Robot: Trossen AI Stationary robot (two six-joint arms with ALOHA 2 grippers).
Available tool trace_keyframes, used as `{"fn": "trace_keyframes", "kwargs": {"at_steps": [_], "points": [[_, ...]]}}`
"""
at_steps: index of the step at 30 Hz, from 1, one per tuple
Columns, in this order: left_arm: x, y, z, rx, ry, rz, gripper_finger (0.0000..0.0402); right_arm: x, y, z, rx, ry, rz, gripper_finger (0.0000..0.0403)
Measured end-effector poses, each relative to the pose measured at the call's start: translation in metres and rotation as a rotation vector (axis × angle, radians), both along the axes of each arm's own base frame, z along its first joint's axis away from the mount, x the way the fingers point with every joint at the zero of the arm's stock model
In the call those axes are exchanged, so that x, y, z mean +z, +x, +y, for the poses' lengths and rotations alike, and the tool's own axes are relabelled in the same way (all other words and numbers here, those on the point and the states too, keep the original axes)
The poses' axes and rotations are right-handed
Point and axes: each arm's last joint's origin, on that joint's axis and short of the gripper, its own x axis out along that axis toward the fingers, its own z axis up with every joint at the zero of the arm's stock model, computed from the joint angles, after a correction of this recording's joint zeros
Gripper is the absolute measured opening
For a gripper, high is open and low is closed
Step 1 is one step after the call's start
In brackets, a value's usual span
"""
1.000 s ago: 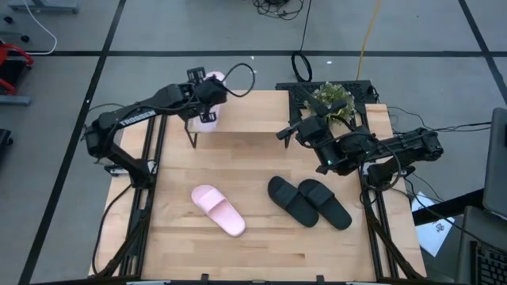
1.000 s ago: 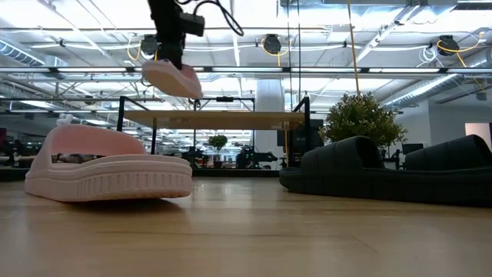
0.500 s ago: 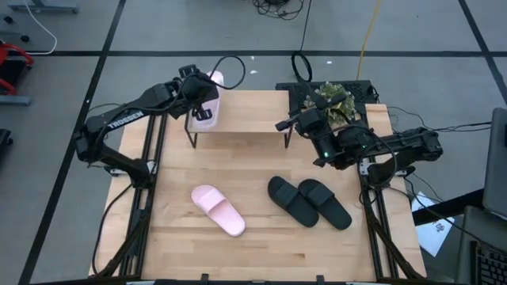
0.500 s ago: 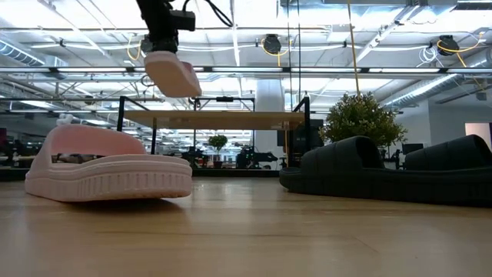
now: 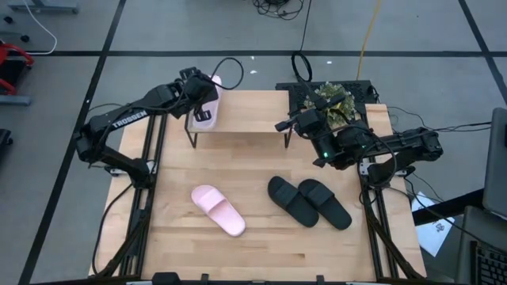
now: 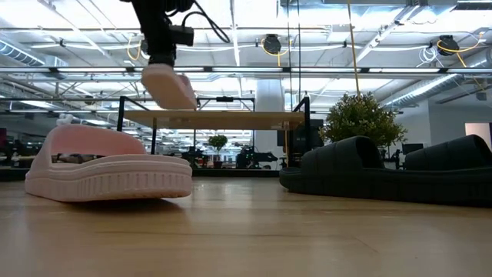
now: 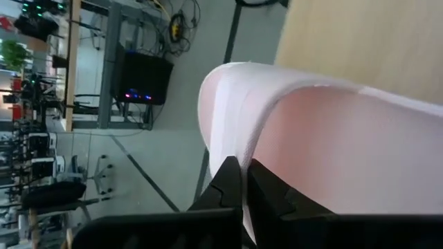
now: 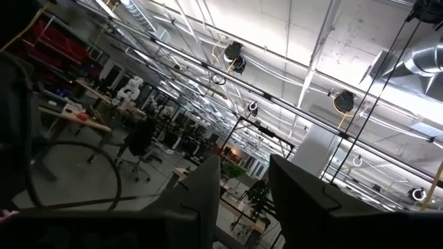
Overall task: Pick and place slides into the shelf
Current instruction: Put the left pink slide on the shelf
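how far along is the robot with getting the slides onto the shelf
Nothing rests on the shelf yet. In hand: the left gripper is shut on a pink slide, held above the shelf's left end. Left: the other pink slide and the black pair on the table. The right gripper waits open.

My desk (image 5: 261,237) is a light wooden top. On it, toward the near side, one pale pink slide (image 5: 218,209) lies flat on its sole, and to its right the black pair (image 5: 308,201) lies side by side, the two touching. At the far edge stands the shelf (image 5: 249,115), its thin black legs on the desk. Beside the shelf, at the far right corner, sits a small green plant (image 5: 331,99).
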Motion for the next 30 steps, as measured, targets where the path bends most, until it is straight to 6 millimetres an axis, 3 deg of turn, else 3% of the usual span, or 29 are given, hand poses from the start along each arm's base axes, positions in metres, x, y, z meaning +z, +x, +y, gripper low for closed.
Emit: {"fn": "trace_keyframes", "kwargs": {"at_steps": [6,30], "points": [[-0.012,0.000,0.001,0.002,0.004,0.021,0.0000,0.000,0.000,0.000,0.000,0.000,0.000,0.0116],[-0.016,-0.008,0.016,0.016,-0.041,-0.038,0.0000,0.000,0.000,0.000,0.009,0.009,-0.019,0.0116]]}}
